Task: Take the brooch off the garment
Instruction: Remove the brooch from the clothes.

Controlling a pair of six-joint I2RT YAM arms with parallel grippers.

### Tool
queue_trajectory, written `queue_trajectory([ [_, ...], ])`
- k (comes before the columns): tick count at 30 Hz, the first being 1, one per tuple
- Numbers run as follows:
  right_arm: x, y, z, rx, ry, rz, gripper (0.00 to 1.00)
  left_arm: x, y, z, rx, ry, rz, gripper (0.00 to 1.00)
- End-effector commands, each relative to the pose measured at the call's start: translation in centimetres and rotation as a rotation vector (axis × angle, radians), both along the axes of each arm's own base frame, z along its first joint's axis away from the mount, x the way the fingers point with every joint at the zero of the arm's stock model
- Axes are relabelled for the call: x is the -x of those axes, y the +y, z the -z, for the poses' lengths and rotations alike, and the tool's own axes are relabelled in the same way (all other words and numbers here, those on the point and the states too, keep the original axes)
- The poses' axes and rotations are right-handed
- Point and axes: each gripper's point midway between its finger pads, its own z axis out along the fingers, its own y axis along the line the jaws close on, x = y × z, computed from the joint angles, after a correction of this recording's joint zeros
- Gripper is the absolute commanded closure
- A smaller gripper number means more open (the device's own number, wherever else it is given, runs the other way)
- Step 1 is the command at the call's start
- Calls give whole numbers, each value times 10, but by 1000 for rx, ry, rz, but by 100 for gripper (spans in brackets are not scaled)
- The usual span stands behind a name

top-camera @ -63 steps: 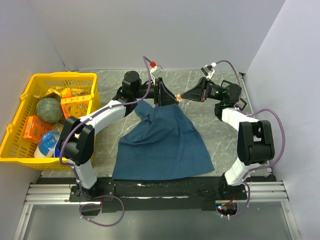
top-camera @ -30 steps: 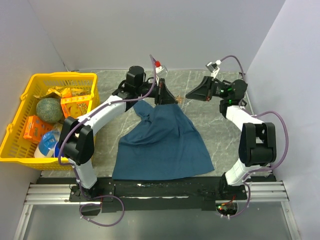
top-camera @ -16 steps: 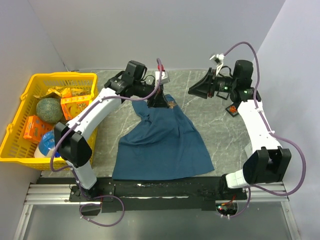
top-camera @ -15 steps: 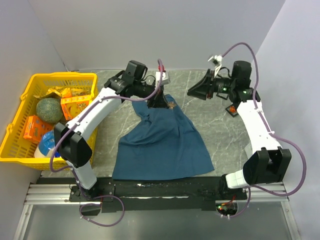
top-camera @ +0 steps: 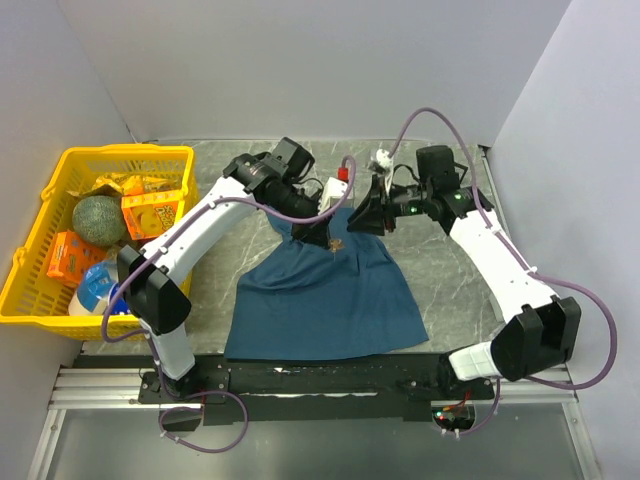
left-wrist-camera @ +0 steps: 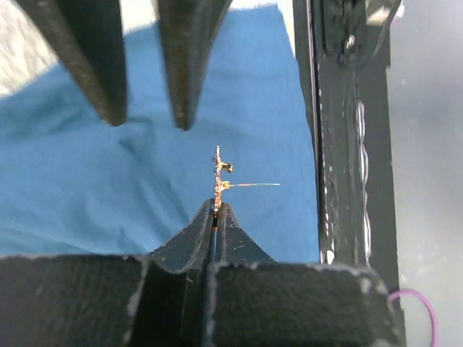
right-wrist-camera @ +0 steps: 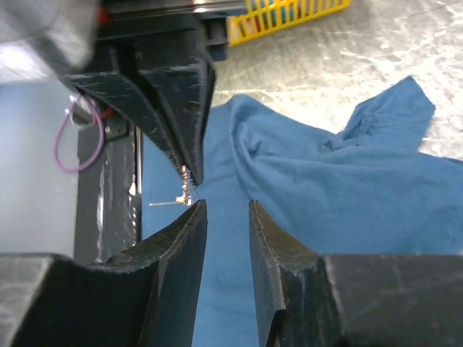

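Yellow basket (top-camera: 130, 150) is sitting far left, well apart from the work. Left gripper (left-wrist-camera: 217, 210) is pinching the brooch (left-wrist-camera: 218, 177) between shut tips, holding it over the far end of the shirt (top-camera: 320, 300). The pin is sticking out sideways, bare of cloth. Right gripper (right-wrist-camera: 226, 206) is facing it, jaws partly parted and gripping nothing, with one fingertip (right-wrist-camera: 195, 210) just beside the brooch. Shirt is lying spread on the table (top-camera: 440, 280).
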Motion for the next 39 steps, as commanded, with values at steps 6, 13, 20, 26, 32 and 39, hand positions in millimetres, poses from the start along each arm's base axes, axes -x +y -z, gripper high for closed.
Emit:
queue_trajectory([
  [6, 30, 10, 18, -32, -103, -83, 64, 16, 11, 11, -95, -6, 26, 99],
  [13, 37, 17, 21, -89, -56, -95, 64, 16, 6, 7, -78, 10, 20, 99],
  [20, 42, 18, 16, -140, -72, -86, 64, 16, 2, 13, -80, 49, 22, 99],
  [26, 44, 19, 23, -163, -30, -83, 64, 15, -4, 12, -70, 81, 25, 99],
  [32, 43, 20, 31, -166, -29, -80, 64, 14, -8, 13, -62, 108, 24, 99],
  [39, 43, 23, 37, -152, -39, -83, 65, 17, -11, 12, -50, 133, 41, 99],
])
